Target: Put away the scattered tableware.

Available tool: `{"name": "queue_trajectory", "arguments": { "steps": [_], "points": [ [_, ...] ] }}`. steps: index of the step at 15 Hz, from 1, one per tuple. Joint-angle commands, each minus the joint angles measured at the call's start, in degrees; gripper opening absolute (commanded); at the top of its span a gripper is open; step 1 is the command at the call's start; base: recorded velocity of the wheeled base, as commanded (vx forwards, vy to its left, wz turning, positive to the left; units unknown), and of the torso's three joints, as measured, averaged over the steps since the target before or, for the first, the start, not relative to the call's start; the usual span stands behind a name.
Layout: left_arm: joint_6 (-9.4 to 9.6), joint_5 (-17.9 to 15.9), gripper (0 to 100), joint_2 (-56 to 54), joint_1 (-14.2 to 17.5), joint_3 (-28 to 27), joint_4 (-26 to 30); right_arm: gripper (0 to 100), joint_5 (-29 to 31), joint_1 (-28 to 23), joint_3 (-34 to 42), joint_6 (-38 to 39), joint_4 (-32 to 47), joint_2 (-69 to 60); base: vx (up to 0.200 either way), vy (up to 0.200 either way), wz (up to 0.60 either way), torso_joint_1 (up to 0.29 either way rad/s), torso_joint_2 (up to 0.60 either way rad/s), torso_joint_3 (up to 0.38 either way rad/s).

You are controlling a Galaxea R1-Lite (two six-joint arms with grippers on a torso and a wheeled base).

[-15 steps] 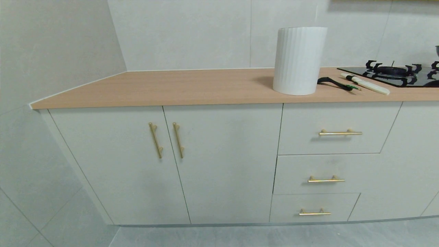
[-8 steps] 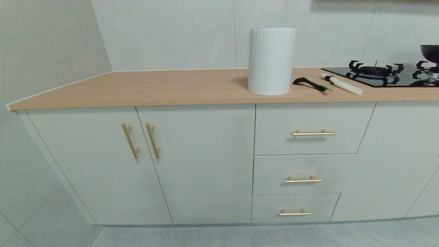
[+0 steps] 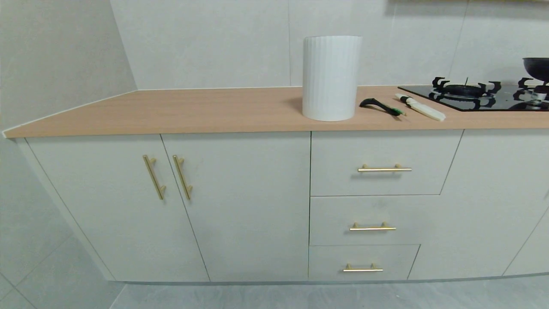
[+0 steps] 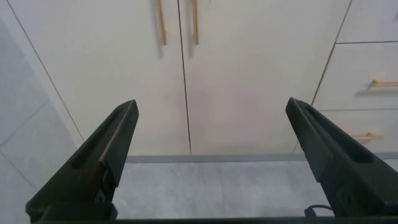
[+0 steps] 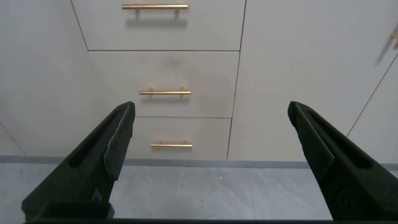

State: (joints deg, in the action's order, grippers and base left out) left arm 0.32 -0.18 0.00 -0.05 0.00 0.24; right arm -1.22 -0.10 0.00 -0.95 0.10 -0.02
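Head camera down onto counter (image 3: 171,111); wrist cameras low, near shared cabinet fronts (image 4: 249,74).

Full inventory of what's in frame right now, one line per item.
white ribbed container: 1, white, upright on the countertop
black utensil: 1, black with a green end, lying on the countertop right of the container
cream utensil: 1, cream with a dark band, lying between the black utensil and the hob
countertop: 1, wood brown, above the cabinets
gas hob: 1, black, at the countertop's right end
dark pot: 1, black, on the hob at the right edge
cabinet doors: 2, pale grey, shut, lower left
drawers: 3, pale grey, shut, stacked right of the doors
handles: 5, gold
floor: grey tiles
left gripper: open, empty, facing the doors
right gripper: open, empty, facing the drawers
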Motion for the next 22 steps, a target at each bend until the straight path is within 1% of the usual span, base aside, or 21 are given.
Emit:
{"name": "queue_trajectory", "arguments": {
  "steps": [1, 14, 15, 16, 17, 18, 20, 21, 22],
  "points": [
    [0.03, 0.0, 100, 0.0, 0.0, 0.0, 0.0, 100, 0.0, 0.0, 0.0, 0.0, 0.0, 0.0, 0.2, 0.0, 0.0, 0.002, 0.0, 0.002],
    [-0.05, 0.0, 100, 0.0, 0.0, 0.0, 0.0, 100, -0.3, 0.0, 0.0, -0.5, -0.1, 0.0, 0.0, 0.0, 0.0, 0.0, 0.0, 0.0],
    [-0.05, 0.0, 100, 0.0, 0.0, 0.0, 0.0, 100, -0.5, 0.0, -1.8, -0.5, -0.2, 0.1, 0.0, 0.0, 0.0, 0.0, 0.0, 0.0],
    [-0.05, 0.0, 100, 0.0, 0.0, 0.0, 0.0, 100, -1.9, 0.7, -7.8, 1.8, 0.3, 1.7, 0.0, 0.0, 0.0, 0.0, 0.0, 0.0],
    [-0.05, 0.0, 100, 0.0, 0.0, 0.0, 0.0, 100, -2.6, 1.2, -9.6, 4.0, 0.6, 3.0, 0.0, 0.0, 0.0, 0.0, 0.0, 0.0],
    [-0.05, 0.0, 100, 0.0, 0.0, 0.0, 0.0, 100, -5.3, 4.0, -11.4, 5.1, 2.6, 8.8, 0.0, 0.0, 0.0, 0.0, 0.0, 0.0],
    [-0.05, 0.0, 100, 0.0, 0.0, 0.0, 0.0, 100, -7.6, 6.4, -12.4, 4.2, 3.1, 15.8, 0.0, 0.0, 0.0, 0.0, 0.0, 0.0],
    [-0.05, 0.0, 100, 0.0, 0.0, 0.0, 0.0, 100, -8.3, 9.4, -12.7, 3.5, 2.9, 24.5, 0.0, 0.0, 0.0, 0.0, 0.0, 0.0],
    [-0.05, 0.0, 100, 0.0, 0.0, 0.0, 0.0, 100, -8.2, 11.0, -13.3, 1.7, 2.4, 30.1, 0.0, 0.0, 0.0, 0.0, 0.0, 0.0]
  ]
}}
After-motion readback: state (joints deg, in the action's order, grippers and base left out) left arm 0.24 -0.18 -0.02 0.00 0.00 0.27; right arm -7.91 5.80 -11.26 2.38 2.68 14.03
